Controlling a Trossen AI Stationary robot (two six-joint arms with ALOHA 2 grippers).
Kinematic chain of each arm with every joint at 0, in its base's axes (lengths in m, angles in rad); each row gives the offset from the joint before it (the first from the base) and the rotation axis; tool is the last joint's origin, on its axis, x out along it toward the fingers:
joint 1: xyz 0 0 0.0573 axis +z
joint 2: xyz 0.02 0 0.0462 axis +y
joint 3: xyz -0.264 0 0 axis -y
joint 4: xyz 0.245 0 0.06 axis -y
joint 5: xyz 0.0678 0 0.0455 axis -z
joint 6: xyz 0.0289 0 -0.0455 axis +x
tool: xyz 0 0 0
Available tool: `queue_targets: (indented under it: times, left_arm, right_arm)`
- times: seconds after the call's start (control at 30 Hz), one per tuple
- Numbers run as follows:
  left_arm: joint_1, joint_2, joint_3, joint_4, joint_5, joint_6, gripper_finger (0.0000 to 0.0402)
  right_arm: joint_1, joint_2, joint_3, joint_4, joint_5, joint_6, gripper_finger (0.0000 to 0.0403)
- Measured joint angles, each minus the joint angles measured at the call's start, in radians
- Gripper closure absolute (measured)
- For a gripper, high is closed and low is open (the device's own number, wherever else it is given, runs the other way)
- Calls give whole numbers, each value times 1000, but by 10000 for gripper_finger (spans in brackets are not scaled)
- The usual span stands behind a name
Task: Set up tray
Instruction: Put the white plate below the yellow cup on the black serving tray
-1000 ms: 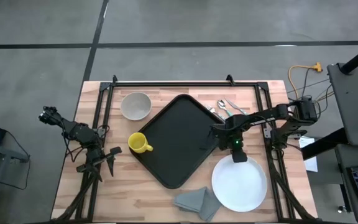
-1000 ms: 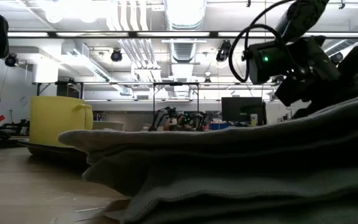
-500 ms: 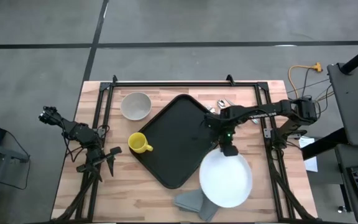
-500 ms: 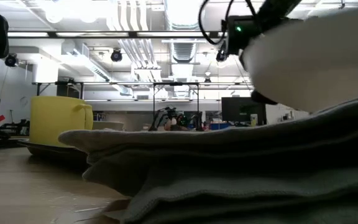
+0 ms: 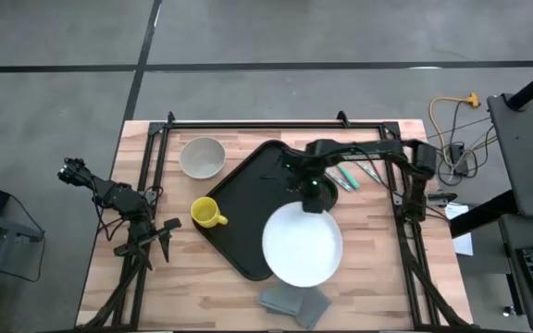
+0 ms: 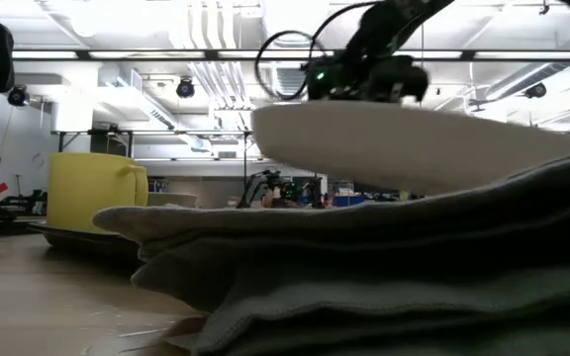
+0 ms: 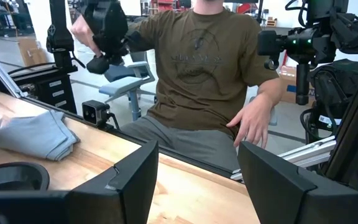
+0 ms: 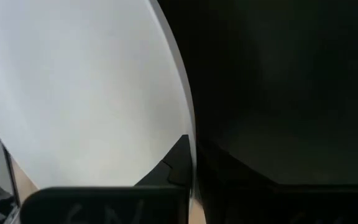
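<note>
White plate (image 5: 303,246) in right gripper (image 5: 312,196) above tray (image 5: 253,205).

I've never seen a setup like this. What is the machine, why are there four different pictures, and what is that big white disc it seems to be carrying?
It is a robot with two dark arms at a wooden table. One picture looks straight down from above, one looks level across the tabletop, and one comes from a camera on each wrist.

The white disc is a plate. The right gripper is shut on its rim and holds it in the air, partly over the black tray. The low view shows the plate off the surface. The left gripper waits open at the table's left side.

Also on the table: a yellow mug by the tray's edge, a pale bowl, a folded grey cloth and some cutlery. The left wrist camera also catches a seated person beyond the table.
</note>
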Motion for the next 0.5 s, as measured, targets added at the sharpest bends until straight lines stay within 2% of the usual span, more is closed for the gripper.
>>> queue_targets:
  times: [0.3, 0.5]
  left_arm:
    - [0, 0, 0, 0, 0, 0, 193]
    - [0, 0, 0, 0, 0, 0, 193]
  right_arm:
    - [-84, 216, 214, -113, -1, -27, 394]
    - [-127, 311, 350, -134, -8, -13, 394]
